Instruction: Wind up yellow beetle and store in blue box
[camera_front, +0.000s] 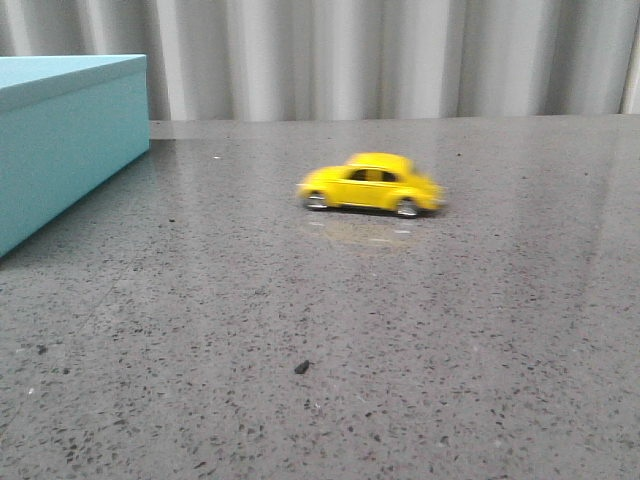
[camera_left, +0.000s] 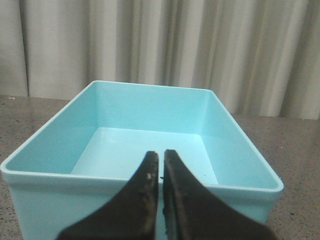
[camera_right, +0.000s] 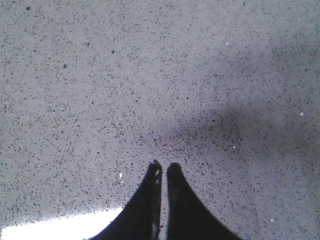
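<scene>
Already under way: yellow beetle (camera_front: 371, 186) moving by itself right of blue box (camera_front: 62, 135); both grippers (camera_left: 160, 157) (camera_right: 163, 167) closed, empty; a grasp is needed.

Front view was soft, evenly lit; the yellow beetle (camera_front: 371, 186) blurred, faint reflection on the glossy table (camera_front: 420, 340). Beyond the right gripper (camera_right: 163, 166), a broad soft shadow; beside its fingers, an overexposed glare patch. Left wrist view was evenly bright.

Beetle and box, well apart.
Yellow beetle (camera_front: 371, 186) upright on its wheels, side-on, mid-table; blue box (camera_front: 62, 130) far left, open-topped, nothing inside.
</scene>
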